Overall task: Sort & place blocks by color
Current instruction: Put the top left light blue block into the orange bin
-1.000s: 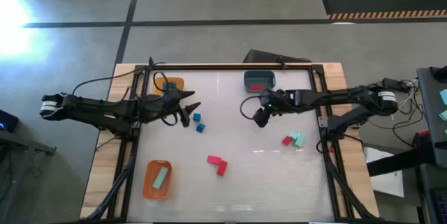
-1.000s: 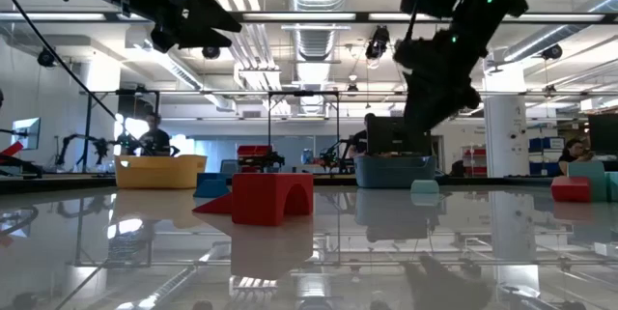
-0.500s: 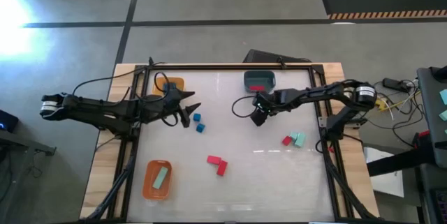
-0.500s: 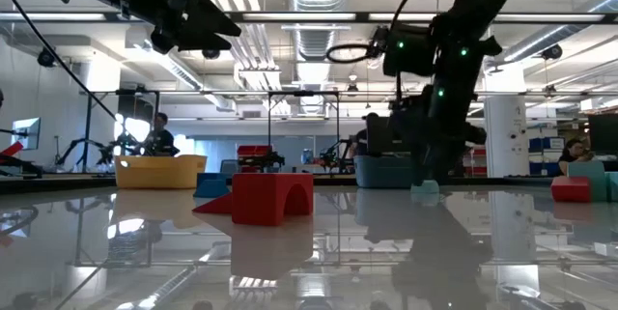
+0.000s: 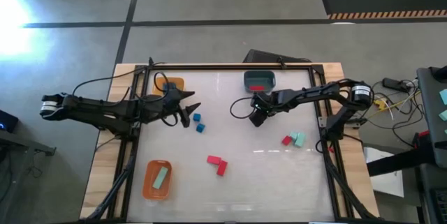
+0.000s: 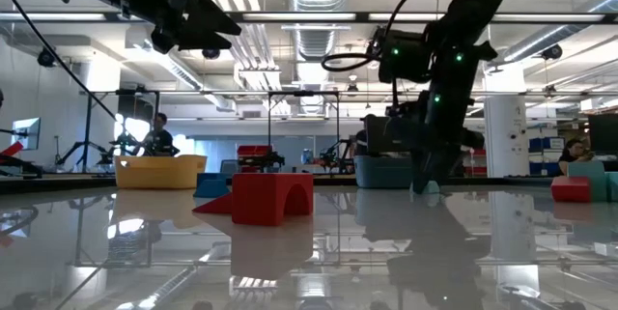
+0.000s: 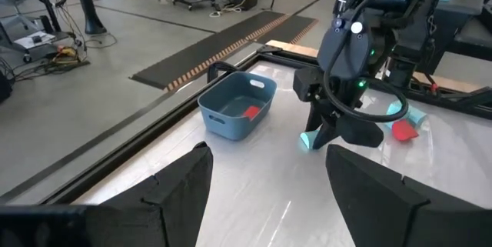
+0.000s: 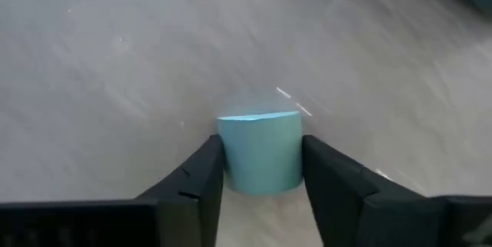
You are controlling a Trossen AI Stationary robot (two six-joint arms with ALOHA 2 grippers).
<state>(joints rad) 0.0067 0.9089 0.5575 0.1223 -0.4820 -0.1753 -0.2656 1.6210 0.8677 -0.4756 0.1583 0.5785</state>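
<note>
**Right end effector closing on a mint block, sorting partly done**

White and glossy, the table (image 5: 230, 182) carries three trays. Far, the teal-grey tray (image 5: 259, 80) holds one red block (image 5: 256, 88); the yellow tray (image 5: 170, 84) at far left is largely hidden by the left arm, so its contents cannot be told. The orange tray (image 5: 157, 179) at near left holds one mint bar (image 5: 160, 176). Loose blocks remain: two blue (image 5: 198, 123) left of centre, two red (image 5: 217, 163) near the middle, and one red and two mint at right. By that count, most of the sorting is left.

Left end effector (image 5: 188, 110) hangs above the table beside the blue blocks, fingers spread and empty. Right end effector (image 5: 257, 118) is down at the table near the teal-grey tray.

From above, the arm hides what it works on. Its wrist view shows a mint block (image 8: 260, 151) between the fingers (image 8: 201, 178), which touch or nearly touch its sides; a firm pinch cannot be told. From the left wrist view the block (image 7: 310, 138) shows sitting on the table.
</note>
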